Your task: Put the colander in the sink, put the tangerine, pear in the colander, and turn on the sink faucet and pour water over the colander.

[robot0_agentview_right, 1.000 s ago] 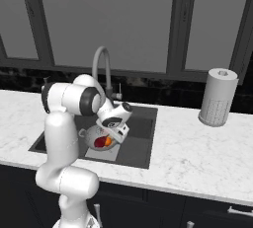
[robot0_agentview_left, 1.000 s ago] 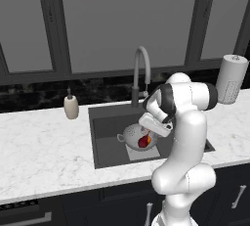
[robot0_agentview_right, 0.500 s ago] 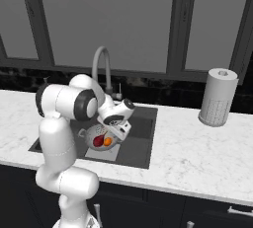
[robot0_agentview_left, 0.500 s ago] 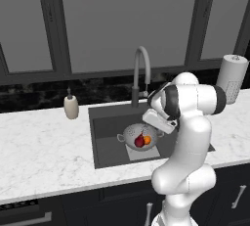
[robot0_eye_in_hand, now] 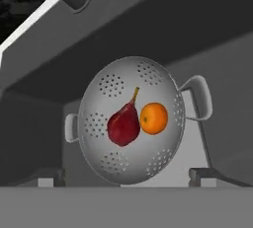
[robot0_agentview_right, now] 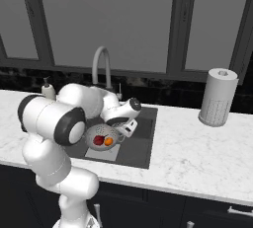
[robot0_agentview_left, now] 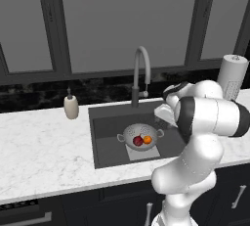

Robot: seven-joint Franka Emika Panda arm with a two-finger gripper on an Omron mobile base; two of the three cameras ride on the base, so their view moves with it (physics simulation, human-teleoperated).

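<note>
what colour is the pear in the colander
Dark red, maroon. The pear shows best in the hand view, beside the orange tangerine.

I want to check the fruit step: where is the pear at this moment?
The pear lies inside the colander in the sink, touching the tangerine; in the left base view it is left of the tangerine, below the faucet.
</note>
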